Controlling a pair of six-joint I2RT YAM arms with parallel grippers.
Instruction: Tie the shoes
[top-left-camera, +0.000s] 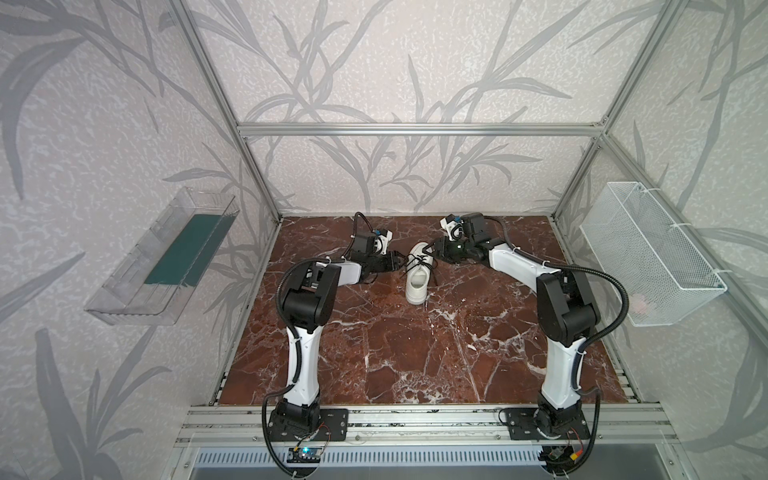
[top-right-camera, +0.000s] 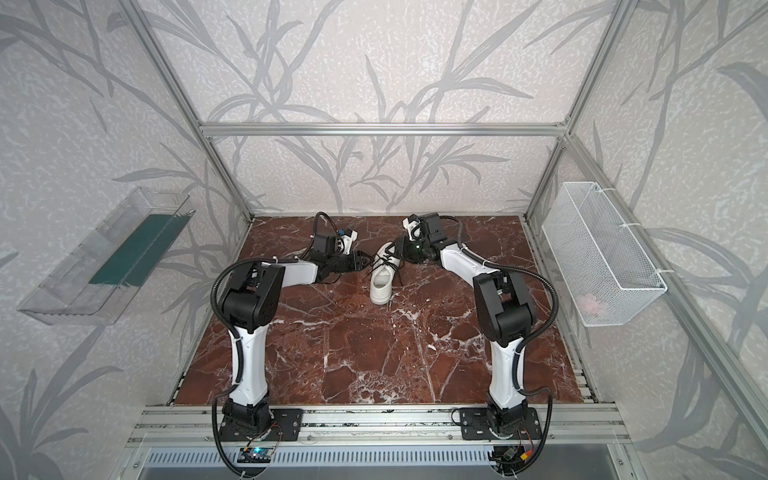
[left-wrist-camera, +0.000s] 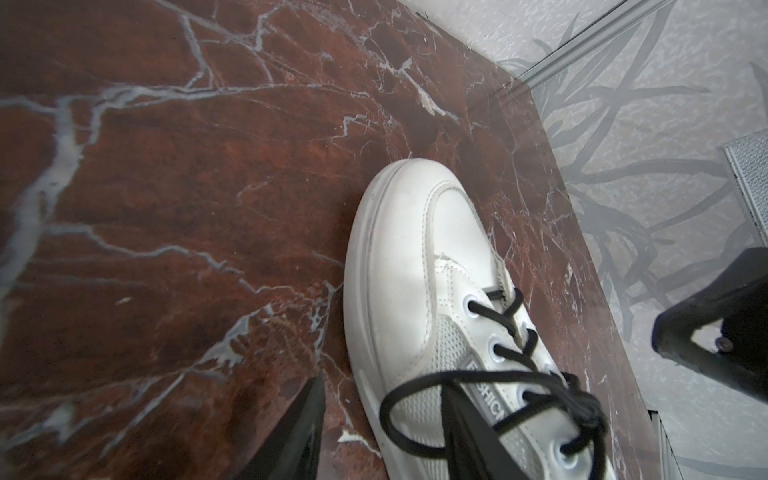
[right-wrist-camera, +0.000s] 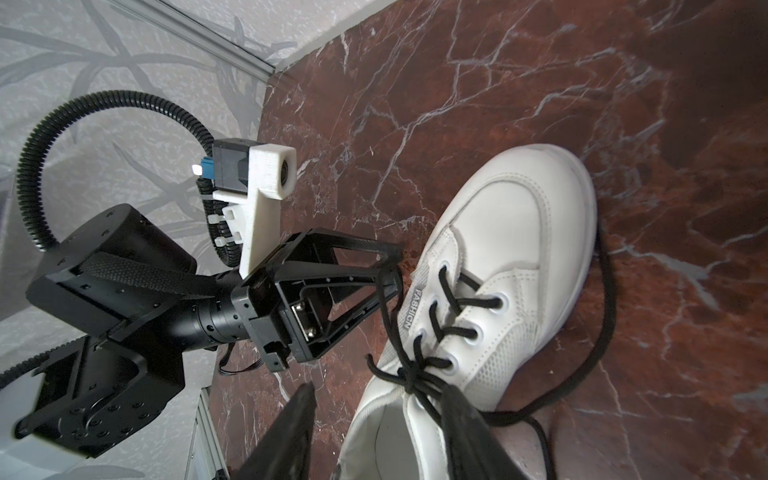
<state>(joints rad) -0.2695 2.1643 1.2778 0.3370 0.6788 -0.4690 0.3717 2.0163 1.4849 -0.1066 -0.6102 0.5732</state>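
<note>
Beside the sneaker, left hand and right hand gape; knot unclear.

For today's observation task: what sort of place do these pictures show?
Probably a robotics test cell: an aluminium frame with wallpapered panels, two arms bolted to a rail, and a sneaker on a marble-patterned table.

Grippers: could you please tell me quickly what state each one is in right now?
Left gripper: open, a loop of the laces hooked over one finger.
Right gripper: open, fingers clear of the laces, nothing clamped.
</note>
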